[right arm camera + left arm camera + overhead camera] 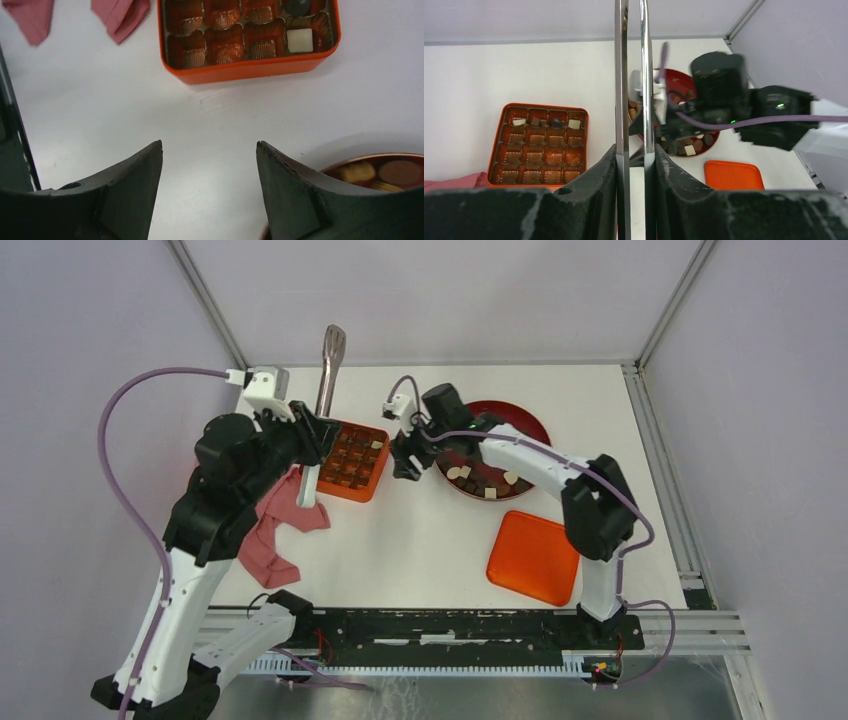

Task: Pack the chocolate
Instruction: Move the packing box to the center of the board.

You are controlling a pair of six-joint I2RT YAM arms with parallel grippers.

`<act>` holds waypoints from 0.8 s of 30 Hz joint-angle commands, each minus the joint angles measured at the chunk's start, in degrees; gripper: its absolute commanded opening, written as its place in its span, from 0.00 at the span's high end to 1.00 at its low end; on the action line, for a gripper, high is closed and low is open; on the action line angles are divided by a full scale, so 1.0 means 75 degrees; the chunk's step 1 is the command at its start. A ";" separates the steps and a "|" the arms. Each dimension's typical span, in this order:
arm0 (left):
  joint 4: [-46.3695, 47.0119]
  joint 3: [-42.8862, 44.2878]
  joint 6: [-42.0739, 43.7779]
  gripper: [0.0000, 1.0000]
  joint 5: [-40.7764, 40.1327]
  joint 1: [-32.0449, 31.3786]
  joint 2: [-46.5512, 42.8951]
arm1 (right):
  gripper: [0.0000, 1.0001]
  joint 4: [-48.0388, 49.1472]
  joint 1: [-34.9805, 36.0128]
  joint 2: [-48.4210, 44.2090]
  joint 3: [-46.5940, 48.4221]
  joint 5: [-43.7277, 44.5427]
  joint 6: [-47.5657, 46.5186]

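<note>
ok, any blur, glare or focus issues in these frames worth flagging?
Left wrist: the black right arm is smeared with blur, and the shiny metal tongs mirror the scene in streaks. Right wrist: the orange compartmented box is sharp, while the camera's own dark fingers look slightly soft. Top external: even light, only soft shadows.

The white counter [420, 540] carries four items. An orange square compartmented box [346, 492] sits left of centre, with a pink crumpled cloth [272, 540] just beside its left side. A round dark-red plate [528, 422] sits right of the box, apart from it. A flat orange square lid [534, 557] lies near the plate, towards the near edge. A pair of long metal tongs [331, 360] stands tilted above the box's far-left corner.
</note>
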 commanded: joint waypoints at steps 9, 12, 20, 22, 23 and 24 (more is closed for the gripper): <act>-0.0919 0.0037 -0.0436 0.69 -0.0698 0.0035 -0.0966 | 0.29 0.0703 0.1134 0.2116 0.1921 0.3993 0.6857; -0.0984 0.0050 -0.0323 0.69 -0.0842 0.0039 -0.0994 | 0.34 0.0840 0.1137 0.2364 0.2083 0.4365 0.7252; -0.0979 -0.0077 -0.0125 0.69 -0.0954 0.0039 -0.0955 | 0.39 0.1215 0.1125 0.2975 0.2467 0.5017 0.7878; -0.0979 -0.0126 -0.0134 0.69 -0.0971 0.0037 -0.0989 | 0.43 0.1229 0.1126 0.3123 0.2546 0.5142 0.7884; -0.0984 -0.0140 -0.0141 0.69 -0.0980 0.0033 -0.0990 | 0.46 0.1265 0.1125 0.3197 0.2564 0.5216 0.7869; -0.0975 -0.0162 -0.0146 0.69 -0.0977 0.0034 -0.0992 | 0.48 0.1264 0.1125 0.3264 0.2601 0.5311 0.7837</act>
